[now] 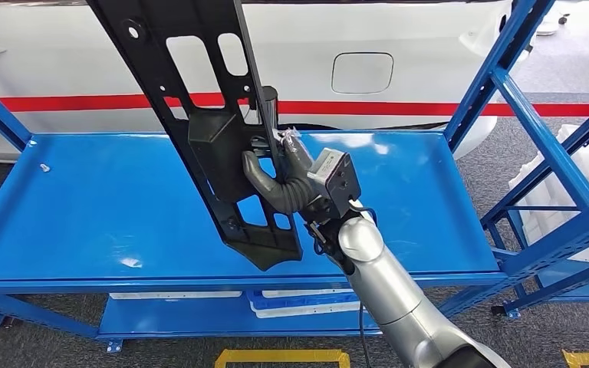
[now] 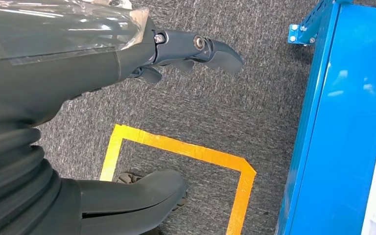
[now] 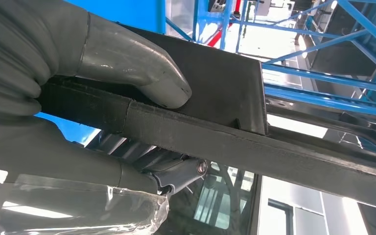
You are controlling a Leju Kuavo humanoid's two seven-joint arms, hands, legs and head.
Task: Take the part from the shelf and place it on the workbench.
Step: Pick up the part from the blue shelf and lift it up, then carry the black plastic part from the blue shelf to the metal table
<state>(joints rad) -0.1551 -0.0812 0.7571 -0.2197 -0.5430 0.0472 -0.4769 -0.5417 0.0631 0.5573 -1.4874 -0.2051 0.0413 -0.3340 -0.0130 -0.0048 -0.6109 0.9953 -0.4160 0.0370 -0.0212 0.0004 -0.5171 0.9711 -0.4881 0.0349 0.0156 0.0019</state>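
Right hand (image 1: 280,180) clasps the long black plastic part with cut-out slots (image 1: 199,115) at its thicker middle, thumb (image 3: 142,73) pressed on one face, likely for balance, holding it tilted above the blue metal shelf (image 1: 84,207). Left hand (image 2: 78,63) hangs over grey carpet (image 2: 186,117), fingers apart, holding nothing.

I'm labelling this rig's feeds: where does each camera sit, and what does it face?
Head view: high on the body, looking down at the blue shelf; the right hand holds the black part.
Left wrist view: behind the hanging left hand, facing carpet and yellow floor tape.
Right wrist view: behind the right hand, its thumb pressing on the part.
Head and right wrist views share that hand and part.
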